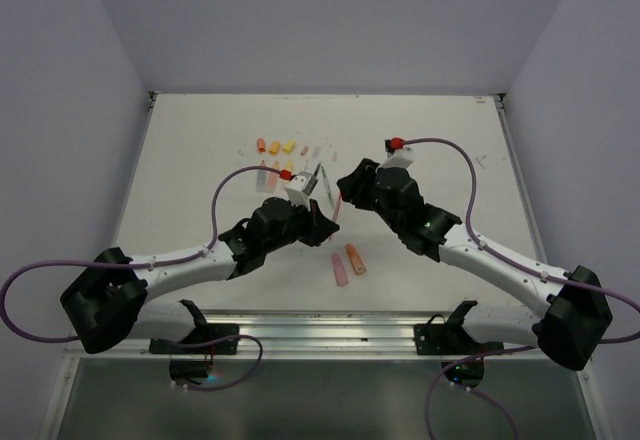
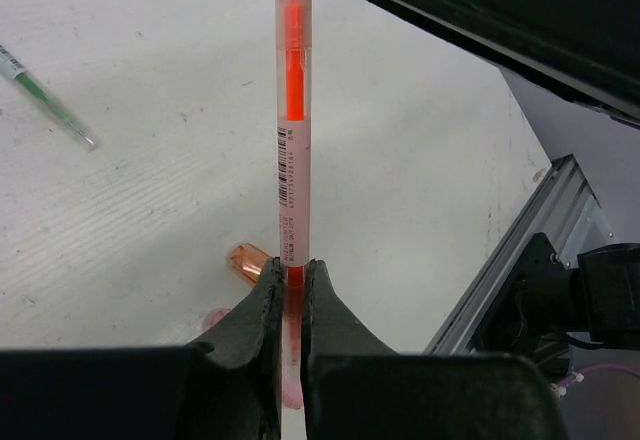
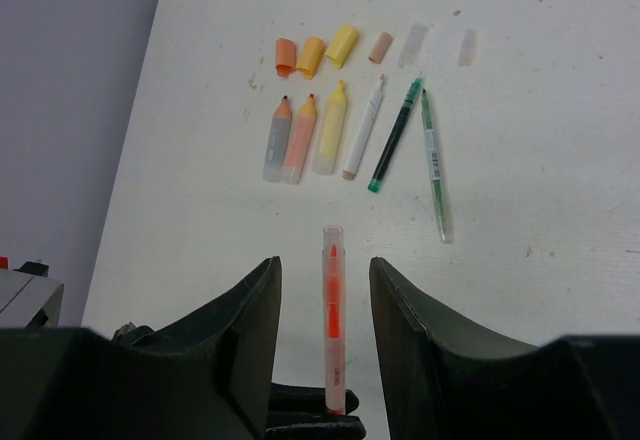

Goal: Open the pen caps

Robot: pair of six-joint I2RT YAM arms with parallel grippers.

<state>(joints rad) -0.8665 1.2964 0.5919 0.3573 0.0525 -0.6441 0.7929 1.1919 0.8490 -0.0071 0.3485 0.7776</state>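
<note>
Holding the thin orange pen [image 2: 292,140] aloft over the middle of the tabletop [image 1: 200,160], clamped by its tail in the left hand [image 2: 288,280]. Flanking its other end with the right hand [image 3: 322,265], fingers apart, touching nothing. Could pivot or slip free under an off-axis pull, given so short a hold. Probably capped in clear plastic, though hard to tell. From the right wrist and from above: removed pen caps [image 3: 340,48] rowed beyond bare pens [image 3: 330,130], far left. From above and, partly, from the left wrist: two chunky highlighters [image 1: 340,271] lying near.
</note>
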